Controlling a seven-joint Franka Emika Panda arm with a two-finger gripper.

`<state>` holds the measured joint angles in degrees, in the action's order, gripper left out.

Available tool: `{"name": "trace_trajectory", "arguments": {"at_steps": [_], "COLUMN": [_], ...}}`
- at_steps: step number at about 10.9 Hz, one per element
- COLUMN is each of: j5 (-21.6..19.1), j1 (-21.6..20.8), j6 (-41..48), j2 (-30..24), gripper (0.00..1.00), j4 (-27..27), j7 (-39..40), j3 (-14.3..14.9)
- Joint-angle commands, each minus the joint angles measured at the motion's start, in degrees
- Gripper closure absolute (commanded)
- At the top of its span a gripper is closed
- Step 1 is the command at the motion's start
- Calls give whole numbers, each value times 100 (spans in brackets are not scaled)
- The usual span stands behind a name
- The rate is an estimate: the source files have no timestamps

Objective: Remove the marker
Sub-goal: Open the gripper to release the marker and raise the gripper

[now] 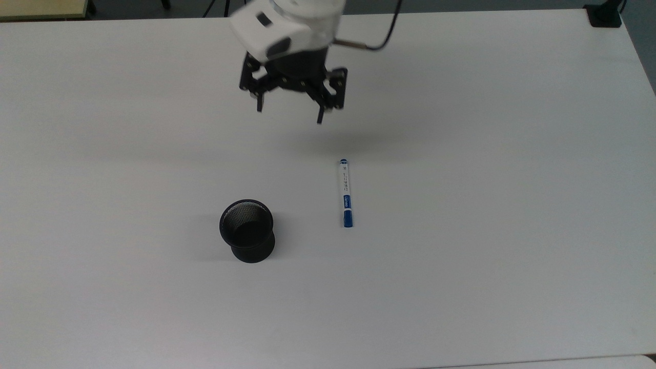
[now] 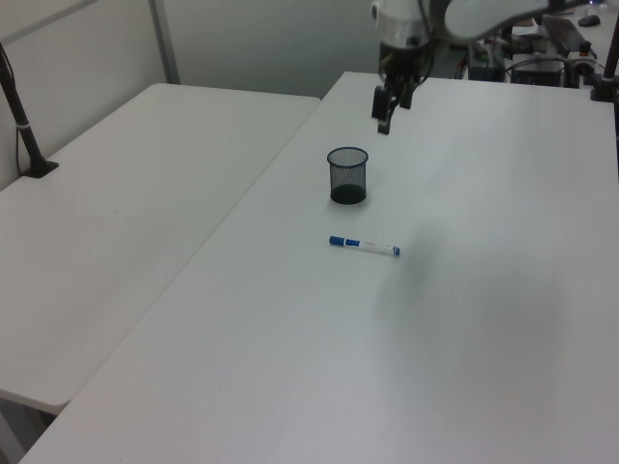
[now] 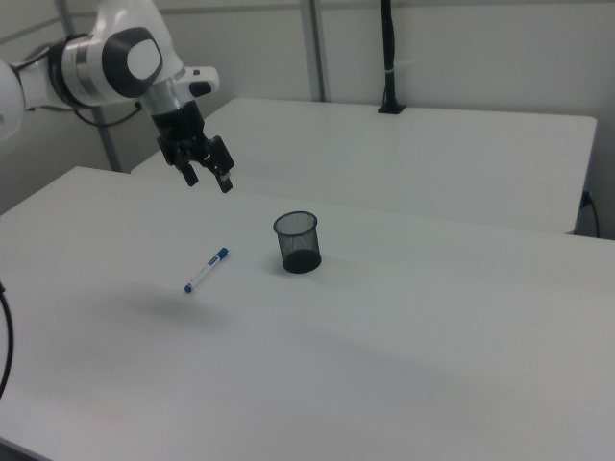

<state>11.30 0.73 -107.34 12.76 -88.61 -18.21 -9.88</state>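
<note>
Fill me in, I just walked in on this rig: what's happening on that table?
A Franka arm is working with a marker and a black mesh cup on a white table. The marker lies flat on the table beside the cup, not touching it, and the cup stands upright with nothing in it. The gripper hangs above the table, fingers open, holding nothing, apart from both.

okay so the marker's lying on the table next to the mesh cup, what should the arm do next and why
Probably nothing more than retreat and stop: the marker lies flat on the table, apart from the mesh cup, and the open gripper hangs above, holding nothing.
</note>
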Motion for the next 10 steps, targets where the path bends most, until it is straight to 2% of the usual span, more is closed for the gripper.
{"name": "trace_trajectory", "arguments": {"at_steps": [1, 3, 10], "j5": [-979, -1322, -1280], "j1": [261, 270, 261], "j6": [571, 1194, 1347], "j2": [-1177, -1495, -1470], "gripper": [0, 0, 0], "j4": [-754, -737, -684], "j7": [1211, 1522, 1460], "j3": [353, 592, 601]}}
